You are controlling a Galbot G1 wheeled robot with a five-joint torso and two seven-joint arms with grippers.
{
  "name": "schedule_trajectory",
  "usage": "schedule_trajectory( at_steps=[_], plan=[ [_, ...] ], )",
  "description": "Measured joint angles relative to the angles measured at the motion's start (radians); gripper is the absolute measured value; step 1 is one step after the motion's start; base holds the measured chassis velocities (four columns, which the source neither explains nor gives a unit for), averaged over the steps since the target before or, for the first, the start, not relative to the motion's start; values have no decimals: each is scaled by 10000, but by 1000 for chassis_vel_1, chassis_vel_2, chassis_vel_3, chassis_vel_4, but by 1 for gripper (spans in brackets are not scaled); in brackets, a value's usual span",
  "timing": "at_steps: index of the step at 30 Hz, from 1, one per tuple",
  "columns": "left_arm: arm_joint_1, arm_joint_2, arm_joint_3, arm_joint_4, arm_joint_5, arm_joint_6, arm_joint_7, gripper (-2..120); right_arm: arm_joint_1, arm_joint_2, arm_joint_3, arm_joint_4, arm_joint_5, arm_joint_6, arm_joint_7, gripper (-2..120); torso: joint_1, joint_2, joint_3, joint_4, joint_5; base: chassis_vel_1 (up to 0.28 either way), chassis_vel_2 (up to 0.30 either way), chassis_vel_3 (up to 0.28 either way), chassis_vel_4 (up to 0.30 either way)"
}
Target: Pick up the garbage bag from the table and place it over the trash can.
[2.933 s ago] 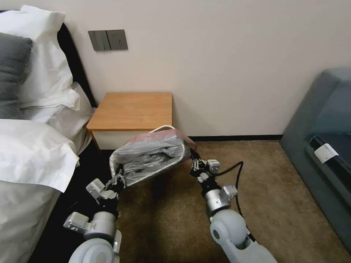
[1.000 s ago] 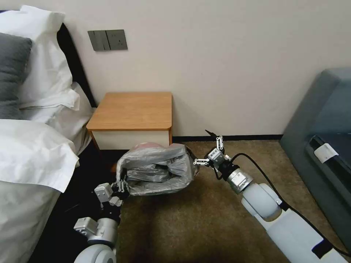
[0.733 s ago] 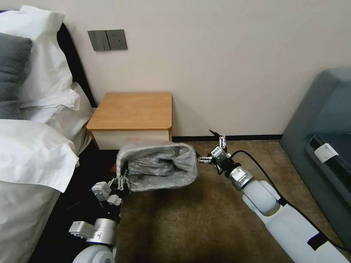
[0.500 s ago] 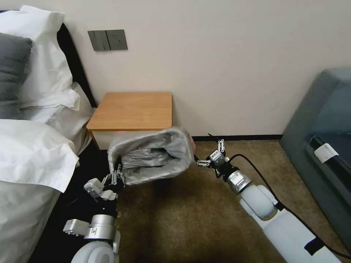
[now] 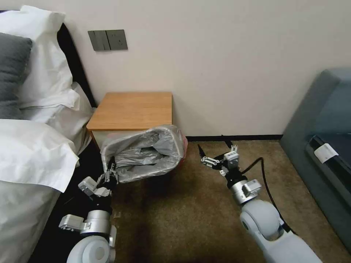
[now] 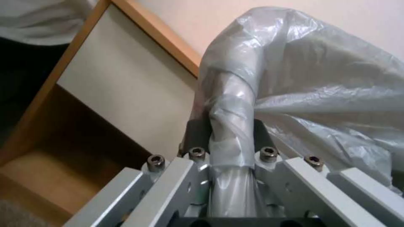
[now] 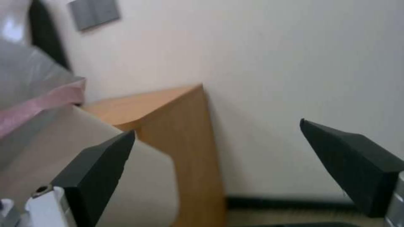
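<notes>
Before the table [image 5: 131, 109], the left gripper [image 5: 108, 174] pinches the bagged trash can [image 5: 178, 146] rim at seven o'clock. At three o'clock the right gripper [image 5: 214, 150] hangs spread, apart from the garbage bag [image 5: 142, 155].

Tilted trash can [image 5: 180, 144] lined with crinkly grey garbage bag [image 5: 140, 155], before wooden table [image 5: 131, 109].

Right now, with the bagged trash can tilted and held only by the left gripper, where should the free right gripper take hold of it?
Probably the rolled rim on the trash can's right short side, coming in from the right. The right gripper hangs open beside that edge; the left gripper already pinches the opposite rim through the garbage bag.
</notes>
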Motion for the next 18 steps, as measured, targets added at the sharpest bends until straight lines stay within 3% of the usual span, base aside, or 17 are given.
schedule_trajectory(
  at_steps=[2, 3, 8, 13, 18],
  plan=[
    [116, 22, 116, -45, 21, 122, -79, 7, -215, 341, -167, 270, 1757, -534, 335, 100, 0, -1, 0, -1, 1, 0, 0, 0, 0],
    [116, 22, 116, -45, 21, 122, -79, 7, -215, 341, -167, 270, 1757, -534, 335, 100, 0, -1, 0, -1, 1, 0, 0, 0, 0],
    [442, 133, 245, -102, 235, 543, -420, 7, -378, 949, -356, 616, 4826, -1150, 377, 100, 0, -1, 0, 0, 0, 0, 0, 0, 0],
    [638, 125, 323, -115, 280, 599, -450, 7, -471, 1736, -209, 717, 6364, -1431, 735, 96, 0, -1, 0, 0, 0, 0, 0, 0, 0],
    [698, 49, 370, -222, 284, 602, -451, 7, -657, 2608, -85, 527, 6744, -1346, 778, 91, 0, -1, 0, 0, 0, 0, 0, 0, 0]
  ],
)
